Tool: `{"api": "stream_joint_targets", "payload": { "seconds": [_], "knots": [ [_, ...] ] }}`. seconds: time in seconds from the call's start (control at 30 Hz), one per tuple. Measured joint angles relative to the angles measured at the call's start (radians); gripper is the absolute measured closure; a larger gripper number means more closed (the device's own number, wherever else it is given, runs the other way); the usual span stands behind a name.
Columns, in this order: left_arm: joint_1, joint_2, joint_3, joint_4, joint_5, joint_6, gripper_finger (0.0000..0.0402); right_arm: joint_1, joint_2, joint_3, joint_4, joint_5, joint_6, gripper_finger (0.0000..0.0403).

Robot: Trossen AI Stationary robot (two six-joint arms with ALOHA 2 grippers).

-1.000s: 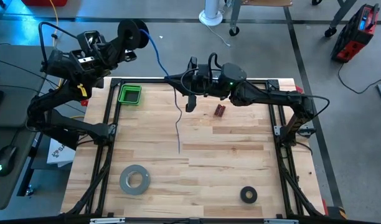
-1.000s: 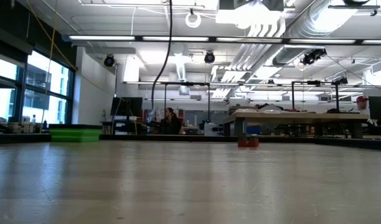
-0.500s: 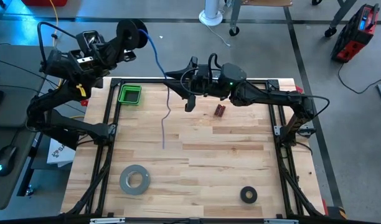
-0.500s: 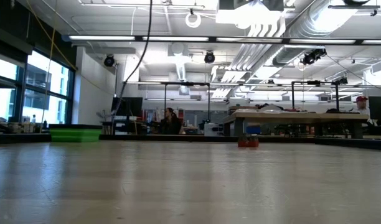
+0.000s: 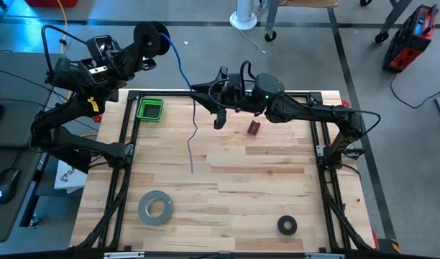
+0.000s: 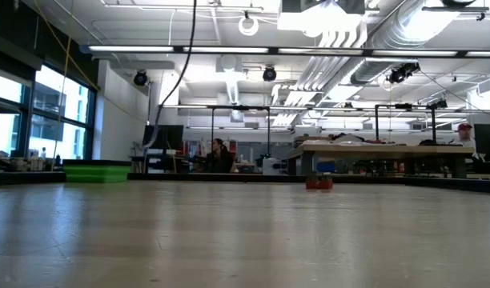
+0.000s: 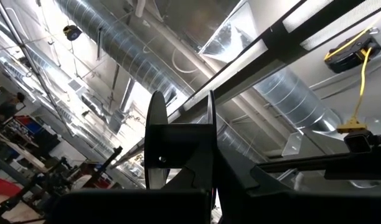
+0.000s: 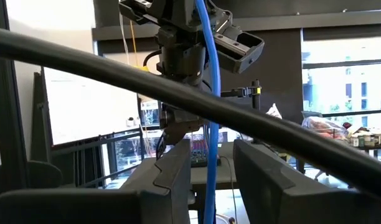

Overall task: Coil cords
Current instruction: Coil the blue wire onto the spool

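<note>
Item: blue cord (image 5: 192,137). It runs from the spool (image 5: 152,36), held off the far-left corner of the table (image 5: 263,187), down past the right gripper and hangs slack over the far-centre boards, its free end over the wood near mid-table.

Item: left gripper (image 5: 144,52). You have it raised beyond the far-left edge, fingers clamped on the black spool; the left wrist view shows one of the two flanges (image 7: 178,146) seated between them.

Item: right gripper (image 5: 205,92). It sits over the far edge, near centre. In the right wrist view the cord (image 8: 210,124) passes between the fingers (image 8: 175,165), which stand apart with a gap on either side, so the cord looks guided, not pinched.

Progress, as you may judge it: winding is partly done at best. A long tail hangs loose, and how much is wound on the spool cannot be seen.

Other stock: green bin (image 5: 149,109) far left; small red object (image 5: 254,128) right of centre; grey tape roll (image 5: 155,207) near left; black ring (image 5: 287,225) near right.

Markings: no legible writing or brand anywhere.
</note>
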Motion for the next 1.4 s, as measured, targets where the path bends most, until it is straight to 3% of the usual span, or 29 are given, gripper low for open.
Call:
{"api": "stream_joint_targets", "payload": {
  "seconds": [0.2, 0.4, 0.97, 1.17, 1.4],
  "knots": [
    [0.0, 0.0, 0.0, 0.0, -0.001, 0.0, 0.0401, 0.0, 0.0, 0.0, 0.0, -0.004, -0.011, 0.0302],
    [0.0, 0.0, 0.0, 0.0, -0.001, 0.0, 0.0401, 0.002, 0.0, 0.0, 0.0, 0.006, -0.027, 0.0392],
    [0.0, 0.0, 0.0, 0.0, -0.001, 0.0, 0.0401, 0.002, 0.0, 0.0, -0.004, 0.014, -0.053, 0.0276],
    [0.001, 0.0, 0.0, 0.0, -0.001, 0.001, 0.0401, 0.002, 0.0, 0.0, -0.01, -0.002, -0.017, 0.0279],
    [0.003, 0.0, 0.0, 0.0, -0.001, 0.001, 0.0401, 0.002, -0.013, 0.0, -0.031, -0.011, -0.008, 0.032]
  ]
}}
